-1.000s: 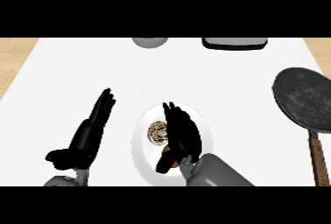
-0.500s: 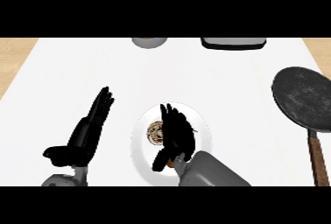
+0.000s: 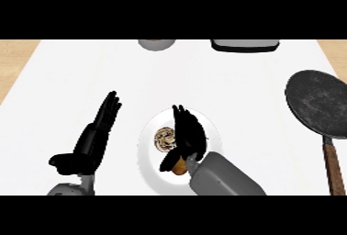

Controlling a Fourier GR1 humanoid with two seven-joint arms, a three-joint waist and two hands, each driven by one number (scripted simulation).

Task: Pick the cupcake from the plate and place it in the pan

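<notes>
The cupcake [image 3: 163, 139], with a brown and white swirled top, sits on the white plate [image 3: 150, 169] at the counter's middle front. My right hand [image 3: 188, 136] lies over the plate, straight fingers pointing away along the cupcake's right side and partly covering it. Its thumb reaches down-left below the cupcake, and a brown bit [image 3: 180, 167] shows under it. The hand is open. The dark round pan [image 3: 318, 102] lies at the right, its brown handle [image 3: 333, 166] pointing toward me. My left hand [image 3: 95, 137] rests open to the left of the plate, fingers pointing away.
A grey bowl [image 3: 156, 44] and a dark rectangular container [image 3: 244, 45] stand at the counter's far edge. The white counter top [image 3: 224, 87] ends in wooden strips at the far left and far right.
My right hand has shifted slightly over the plate, its forearm swinging a little to the right. The cupcake, the pan and my left hand have stayed where they were.
</notes>
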